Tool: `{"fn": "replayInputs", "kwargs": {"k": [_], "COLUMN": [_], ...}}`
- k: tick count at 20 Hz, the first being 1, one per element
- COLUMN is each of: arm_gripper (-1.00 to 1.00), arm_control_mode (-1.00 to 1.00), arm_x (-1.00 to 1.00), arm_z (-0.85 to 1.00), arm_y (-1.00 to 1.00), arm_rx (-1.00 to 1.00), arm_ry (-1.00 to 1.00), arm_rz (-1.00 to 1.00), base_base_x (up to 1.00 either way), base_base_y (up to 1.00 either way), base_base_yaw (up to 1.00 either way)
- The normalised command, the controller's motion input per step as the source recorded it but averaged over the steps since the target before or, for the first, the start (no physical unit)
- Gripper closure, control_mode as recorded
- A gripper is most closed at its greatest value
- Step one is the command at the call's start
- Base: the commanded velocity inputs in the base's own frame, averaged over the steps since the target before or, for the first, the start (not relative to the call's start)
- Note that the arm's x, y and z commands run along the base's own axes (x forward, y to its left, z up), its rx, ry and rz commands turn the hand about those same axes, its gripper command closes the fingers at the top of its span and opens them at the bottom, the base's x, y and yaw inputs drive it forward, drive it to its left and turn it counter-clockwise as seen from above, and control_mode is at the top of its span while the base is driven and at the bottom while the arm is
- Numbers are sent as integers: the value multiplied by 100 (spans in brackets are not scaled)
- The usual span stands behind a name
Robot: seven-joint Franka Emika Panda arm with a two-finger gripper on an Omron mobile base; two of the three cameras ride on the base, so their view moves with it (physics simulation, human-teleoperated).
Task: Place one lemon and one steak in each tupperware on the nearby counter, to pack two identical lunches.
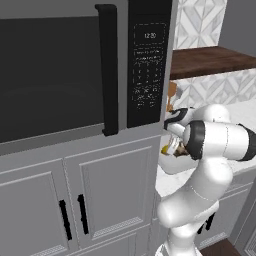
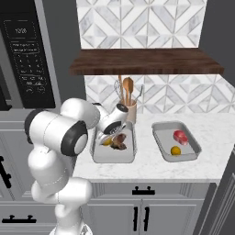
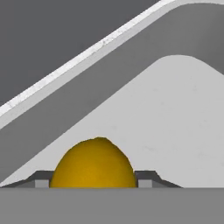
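Counter (image 2: 151, 165): carrying both tupperware trays side by side, keeping the two lunches together.
Right tray (image 2: 193, 142): lying well apart from the fingers, already holding a steak (image 2: 180, 136) and a lemon (image 2: 175, 150).
Left tray (image 2: 130, 157): sitting under the fingers, receiving its share; a dark steak (image 2: 120, 141) is lying beside them.
Gripper (image 2: 110, 139): reaching down into the left tray, fingers clamping a lemon (image 3: 94, 162) between them, apparently lowering it for release.

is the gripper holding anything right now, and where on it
Yes: the gripper holds a lemon, one fingertip on each of its opposite sides, inside the left tupperware.
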Motion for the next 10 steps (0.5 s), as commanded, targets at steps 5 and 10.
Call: {"fn": "replayInputs", "kwargs": {"k": [5, 10], "arm_gripper": [100, -100], "arm_control_mode": [-100, -100], "arm_x": [8, 0], "arm_z": [-38, -39], "arm_y": [0, 0], "arm_rx": [2, 0], "arm_ry": [4, 0], "arm_rz": [3, 1], "base_base_x": [0, 0], "base_base_y": [0, 0], "base_base_yaw": [0, 0]}}
